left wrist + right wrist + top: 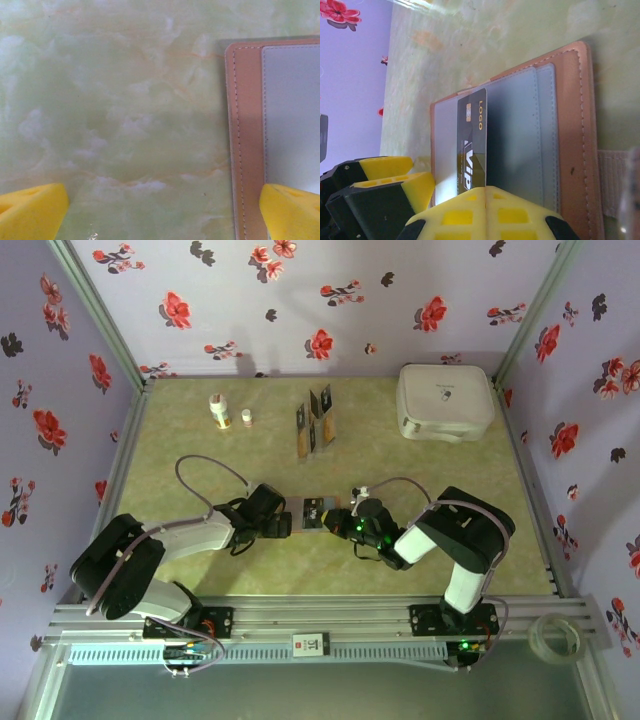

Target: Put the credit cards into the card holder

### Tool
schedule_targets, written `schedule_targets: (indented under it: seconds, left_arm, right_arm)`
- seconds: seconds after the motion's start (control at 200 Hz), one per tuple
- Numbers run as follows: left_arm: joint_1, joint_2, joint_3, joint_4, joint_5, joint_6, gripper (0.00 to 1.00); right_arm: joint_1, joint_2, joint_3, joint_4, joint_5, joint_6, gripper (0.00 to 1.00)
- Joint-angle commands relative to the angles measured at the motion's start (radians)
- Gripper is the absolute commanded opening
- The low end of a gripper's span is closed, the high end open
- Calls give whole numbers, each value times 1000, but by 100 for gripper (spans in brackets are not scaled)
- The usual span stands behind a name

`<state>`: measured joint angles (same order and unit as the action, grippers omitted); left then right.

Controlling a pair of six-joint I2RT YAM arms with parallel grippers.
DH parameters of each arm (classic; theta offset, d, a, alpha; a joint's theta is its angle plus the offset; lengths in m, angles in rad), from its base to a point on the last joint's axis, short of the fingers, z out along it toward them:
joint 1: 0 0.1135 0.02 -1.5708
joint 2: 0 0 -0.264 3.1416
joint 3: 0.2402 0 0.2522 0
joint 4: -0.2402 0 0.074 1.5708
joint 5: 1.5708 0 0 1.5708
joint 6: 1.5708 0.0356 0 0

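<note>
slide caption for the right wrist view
Black VIP credit card lying on the open card holder beside its grey pockets

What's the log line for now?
left gripper open over card holder edge | credit card on its lining | right gripper at card

The desk (125,125) under the card holder (570,125) is pale green, marbled with white clouds and faint orange veins. The card holder is reddish-brown with pale stitching and a grey-blue lining. The credit card (472,145) against that lining is black with gold lettering. The left gripper (161,215), beside the card holder, has yellow pads. The walls (350,300) behind the card holder are lilac with red and dark flowers.
</note>
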<state>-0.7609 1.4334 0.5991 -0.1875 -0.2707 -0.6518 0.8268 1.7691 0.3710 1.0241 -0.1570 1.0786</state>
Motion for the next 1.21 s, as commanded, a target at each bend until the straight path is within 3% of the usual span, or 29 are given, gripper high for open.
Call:
schedule_targets:
  seconds: [0.0, 0.68, 0.945, 1.2]
  left_arm:
    - [3, 13, -38, -47, -6, -22, 100]
    - [4, 16, -41, -36, -5, -26, 100]
    - [5, -2, -33, -35, -4, -27, 100]
    - [22, -43, -7, -56, -4, -23, 100]
  right_arm:
    - [12, 16, 14, -1, -9, 9, 0]
    - [22, 39, 57, -46, -25, 6, 0]
    - [22, -74, 107, -267, -16, -70, 39]
    - [21, -222, 263, -666, 10, -237, 49]
